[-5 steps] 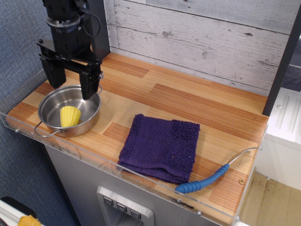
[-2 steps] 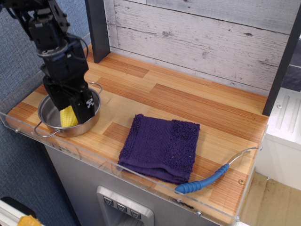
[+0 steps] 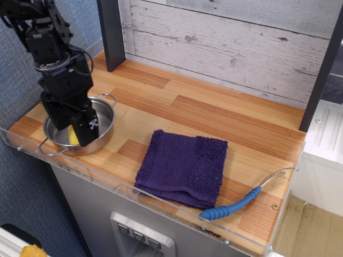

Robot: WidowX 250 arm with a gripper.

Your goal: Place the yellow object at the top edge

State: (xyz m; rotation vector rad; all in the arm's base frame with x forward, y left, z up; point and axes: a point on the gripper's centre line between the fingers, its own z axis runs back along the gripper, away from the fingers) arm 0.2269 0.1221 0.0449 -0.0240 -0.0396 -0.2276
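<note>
The yellow object, a small toy corn cob (image 3: 72, 136), lies inside a steel pot (image 3: 107, 108) at the left front of the wooden counter. Only a sliver of it shows between the fingers. My black gripper (image 3: 71, 131) points down into the pot with one finger on each side of the corn. The jaws still stand apart, so the gripper looks open. Whether the fingers touch the corn is hidden by the gripper body.
A folded purple cloth (image 3: 182, 167) lies in the front middle. A blue-handled utensil (image 3: 230, 208) lies at the front right edge. A clear acrylic guard (image 3: 161, 201) runs along the front. A dark post (image 3: 111, 32) stands at the back left by the plank wall.
The gripper has moved left and down from above the pot's far rim into the pot, and now straddles the corn. The corn and pot have not moved.
</note>
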